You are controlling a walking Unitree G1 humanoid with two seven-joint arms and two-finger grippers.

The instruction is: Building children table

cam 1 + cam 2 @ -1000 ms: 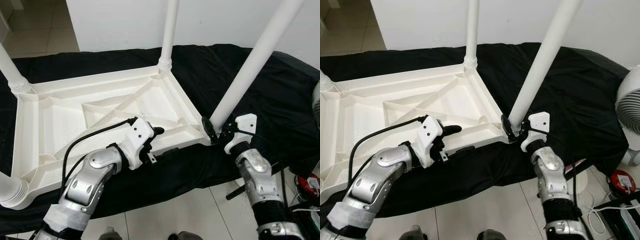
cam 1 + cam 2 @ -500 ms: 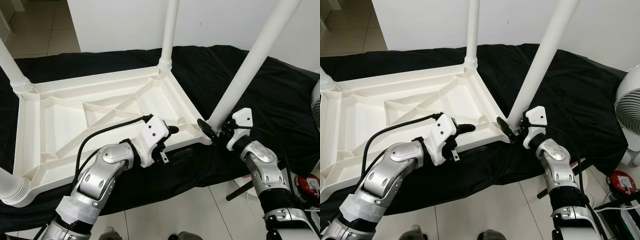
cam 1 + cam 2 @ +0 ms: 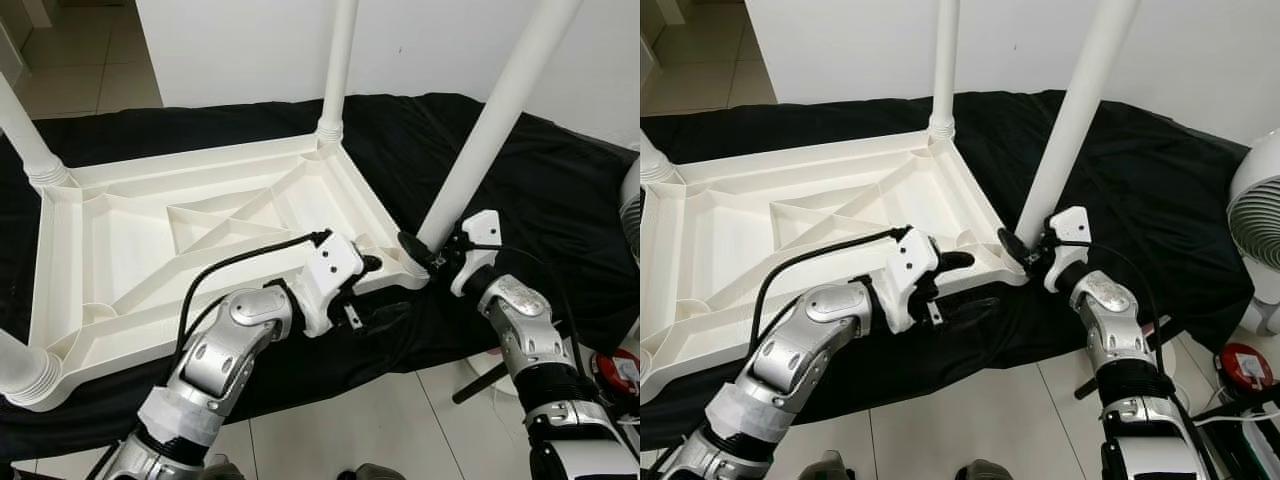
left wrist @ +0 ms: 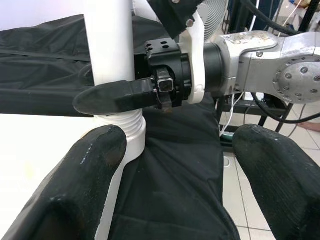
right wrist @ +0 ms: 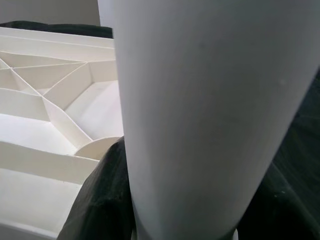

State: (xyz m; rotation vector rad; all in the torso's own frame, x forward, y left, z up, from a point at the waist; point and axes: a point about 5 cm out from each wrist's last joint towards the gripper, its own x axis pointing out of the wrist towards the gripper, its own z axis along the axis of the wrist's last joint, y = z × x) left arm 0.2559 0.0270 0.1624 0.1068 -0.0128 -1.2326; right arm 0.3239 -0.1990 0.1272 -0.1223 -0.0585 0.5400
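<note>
The white plastic children's table (image 3: 120, 240) lies upside down on a black cloth, its legs pointing up. My right gripper (image 3: 425, 255) is shut on the base of the near-right table leg (image 3: 490, 130), which leans to the right above its corner socket. In the left wrist view a right finger (image 4: 115, 97) lies across that leg (image 4: 110, 45), just above its threaded end (image 4: 122, 135). My left gripper (image 3: 378, 290) stands open at the table's near edge, close beside that corner, with nothing between its fingers (image 4: 95, 165).
Three other legs stand in their corners: far right (image 3: 335, 60), far left (image 3: 25, 130), near left (image 3: 20, 370). The black cloth (image 3: 560, 190) hangs over the front edge. A white fan (image 3: 1260, 220), a red object (image 3: 1240, 360) and cables are on the tiled floor at the right.
My left gripper has moved to the right along the table's near edge, closer to the near-right corner. The right gripper has stayed at the base of the leg.
</note>
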